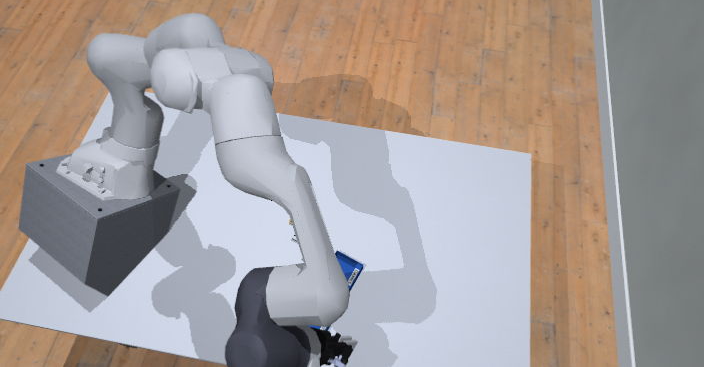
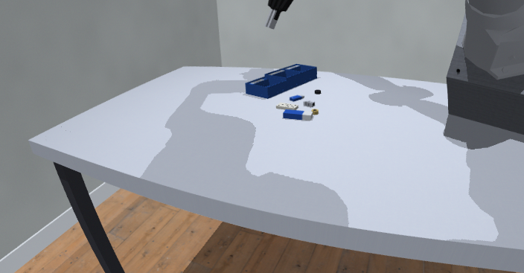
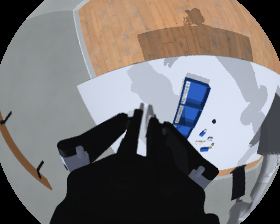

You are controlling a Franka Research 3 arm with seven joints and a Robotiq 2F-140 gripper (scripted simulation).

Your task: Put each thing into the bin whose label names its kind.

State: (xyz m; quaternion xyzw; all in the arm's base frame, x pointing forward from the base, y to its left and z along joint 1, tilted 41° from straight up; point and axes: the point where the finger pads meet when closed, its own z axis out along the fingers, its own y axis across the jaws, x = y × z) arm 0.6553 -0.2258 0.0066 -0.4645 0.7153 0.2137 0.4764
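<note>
A row of three joined blue bins [image 2: 281, 79] stands on the white table; part of it shows beside the arm in the top view [image 1: 350, 268] and in the wrist view [image 3: 192, 106]. Several small things lie in front of it: a black disc [image 2: 318, 91], a small blue block [image 2: 296, 97], a grey block [image 2: 309, 104], a cream domino [image 2: 286, 106], a blue and white stick [image 2: 297, 114] and a small gold ring [image 2: 315, 111]. My gripper [image 2: 272, 22] hangs high above the bins, shut, with nothing between the fingers.
The arm's grey base block [image 2: 484, 97] stands on the table at the right. The arm's elbow [image 1: 300, 281] hides most of the bins and the small things in the top view. The table's edge runs along the front.
</note>
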